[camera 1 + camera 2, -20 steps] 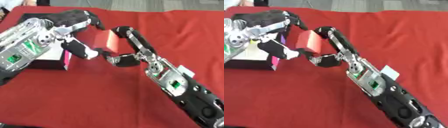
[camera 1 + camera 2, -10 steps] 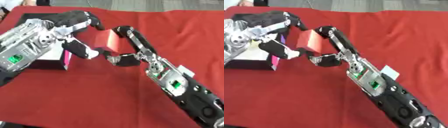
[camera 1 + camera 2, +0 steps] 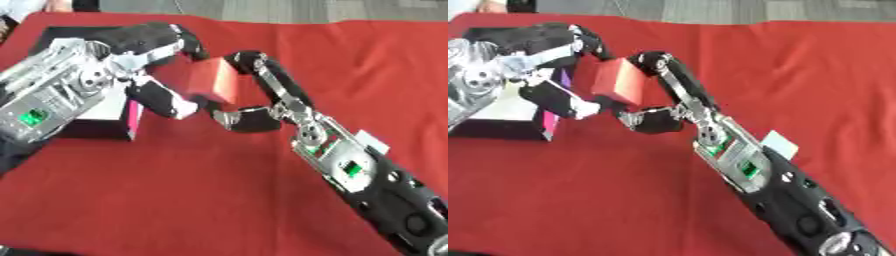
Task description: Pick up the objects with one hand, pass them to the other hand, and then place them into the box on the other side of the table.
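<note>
A red block [image 3: 213, 80] hangs above the table between my two hands. My right hand [image 3: 282, 102] comes in from the lower right and is shut on it, with fingers over the block's right side and the thumb under its lower edge. From the left, my left hand [image 3: 140, 52] has its fingers curled over the block's top left corner, and its white-tipped thumb [image 3: 171, 104] sits just below the block. The box [image 3: 92, 131], black with a white inside and a magenta side panel, stands at the left, partly hidden by my left arm.
A red cloth [image 3: 175, 200] covers the table. The table's far edge runs along the top of the views, with grey floor beyond. My right forearm [image 3: 367, 175] lies diagonally across the lower right.
</note>
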Controlling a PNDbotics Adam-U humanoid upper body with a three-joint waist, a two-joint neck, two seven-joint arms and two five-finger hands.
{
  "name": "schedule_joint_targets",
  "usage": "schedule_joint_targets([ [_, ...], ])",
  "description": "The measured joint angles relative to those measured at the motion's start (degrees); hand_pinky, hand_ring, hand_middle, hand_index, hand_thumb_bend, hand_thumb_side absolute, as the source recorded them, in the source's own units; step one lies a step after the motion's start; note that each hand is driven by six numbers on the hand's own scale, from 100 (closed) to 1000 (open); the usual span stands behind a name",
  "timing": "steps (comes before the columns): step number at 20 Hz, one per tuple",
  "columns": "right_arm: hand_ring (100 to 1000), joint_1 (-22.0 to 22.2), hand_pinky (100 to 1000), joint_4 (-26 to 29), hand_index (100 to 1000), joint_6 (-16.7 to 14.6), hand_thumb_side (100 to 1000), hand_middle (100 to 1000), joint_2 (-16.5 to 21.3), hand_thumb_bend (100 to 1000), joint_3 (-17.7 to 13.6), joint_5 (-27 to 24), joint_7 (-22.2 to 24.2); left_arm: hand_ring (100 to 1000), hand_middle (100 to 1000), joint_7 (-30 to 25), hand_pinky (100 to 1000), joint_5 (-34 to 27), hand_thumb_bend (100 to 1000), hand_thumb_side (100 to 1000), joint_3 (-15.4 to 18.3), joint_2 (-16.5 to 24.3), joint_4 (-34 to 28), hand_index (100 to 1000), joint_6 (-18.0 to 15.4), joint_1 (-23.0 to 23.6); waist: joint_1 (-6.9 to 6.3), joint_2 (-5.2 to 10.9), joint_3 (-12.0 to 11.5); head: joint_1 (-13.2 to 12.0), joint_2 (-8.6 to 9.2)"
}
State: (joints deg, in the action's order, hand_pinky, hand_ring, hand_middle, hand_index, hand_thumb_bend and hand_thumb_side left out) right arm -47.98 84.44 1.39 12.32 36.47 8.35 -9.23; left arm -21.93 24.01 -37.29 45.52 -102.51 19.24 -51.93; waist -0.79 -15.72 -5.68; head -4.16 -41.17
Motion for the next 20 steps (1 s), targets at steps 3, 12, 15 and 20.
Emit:
schedule_joint_targets([
  [3, 637, -0.19, 789, 0.0, 574, 0.08, 100, 516, 0.03, 100, -0.06, 0.0, -0.12, 732, 559, 1.63, 762, -0.98, 142, 236, -0.01, -0.19, 0.0, 592, -0.05, 0.01, 0.0, 0.0, 0.0, 0.0, 0.0],
  [12, 710, -0.4, 806, -0.25, 682, 1.43, 357, 598, 0.15, 100, -0.43, 0.58, 0.5, 637, 443, 6.39, 720, -3.53, 100, 167, -0.66, -0.24, 0.32, 425, 0.91, 0.09, 0.0, -0.01, 0.02, 0.0, 0.0],
  [15, 743, -0.4, 821, -0.34, 738, 1.96, 465, 631, 0.16, 100, -0.42, 1.56, 0.92, 630, 427, 6.57, 717, -3.44, 100, 161, -0.69, -0.24, 0.34, 402, 1.03, 0.09, 0.0, -0.01, 0.05, -0.01, 0.0],
  [20, 766, -0.4, 833, -0.34, 802, 2.32, 642, 663, 0.23, 100, -0.36, 3.28, 1.99, 627, 417, 6.56, 713, -2.85, 104, 143, -0.69, -0.26, 0.39, 389, 1.11, 0.1, 0.0, -0.01, 0.08, -0.06, 0.0],
])
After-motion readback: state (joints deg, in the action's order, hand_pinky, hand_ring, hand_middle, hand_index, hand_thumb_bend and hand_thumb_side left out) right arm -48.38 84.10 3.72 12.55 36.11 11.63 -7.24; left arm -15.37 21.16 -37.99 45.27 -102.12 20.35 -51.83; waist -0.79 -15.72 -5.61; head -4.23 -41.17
